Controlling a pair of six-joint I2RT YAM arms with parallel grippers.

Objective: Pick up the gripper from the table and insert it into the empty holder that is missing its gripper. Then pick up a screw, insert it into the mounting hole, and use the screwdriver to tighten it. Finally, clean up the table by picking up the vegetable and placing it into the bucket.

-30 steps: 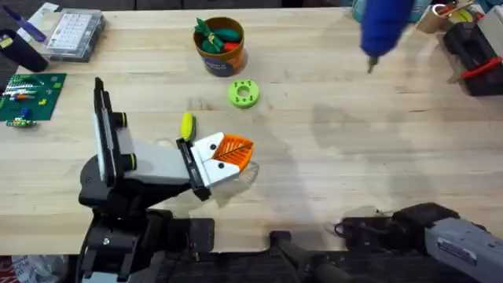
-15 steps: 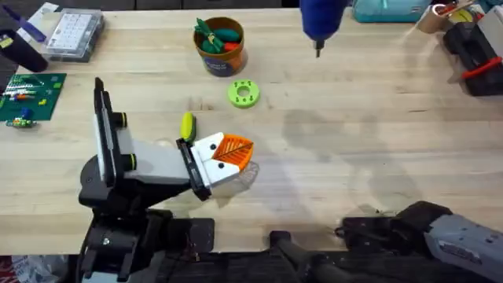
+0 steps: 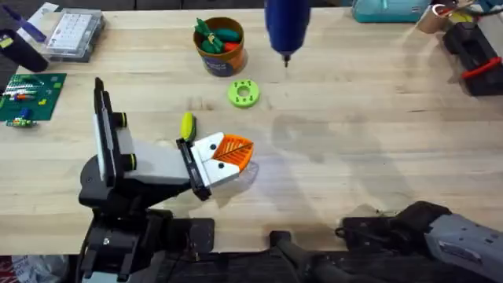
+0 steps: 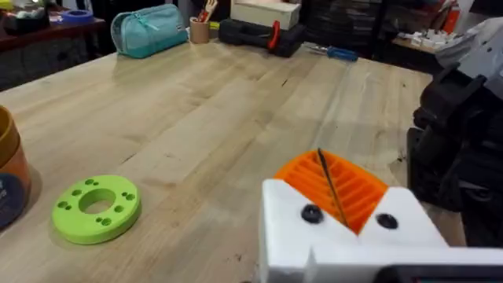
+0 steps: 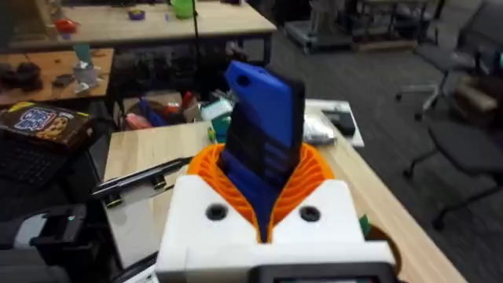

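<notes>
Right claw (image 5: 263, 224) is being kept clamped on the screwdriver (image 3: 286, 23), carried above the counter (image 3: 377, 118) near the bucket (image 3: 222, 49); tightening hasn't started, so the bit needs lining up next. Left claw (image 4: 342, 208) is pressed together, empty.

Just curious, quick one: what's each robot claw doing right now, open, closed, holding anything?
Left gripper: closed, holding nothing.
Right gripper: closed on the blue screwdriver, held up above the table.
</notes>
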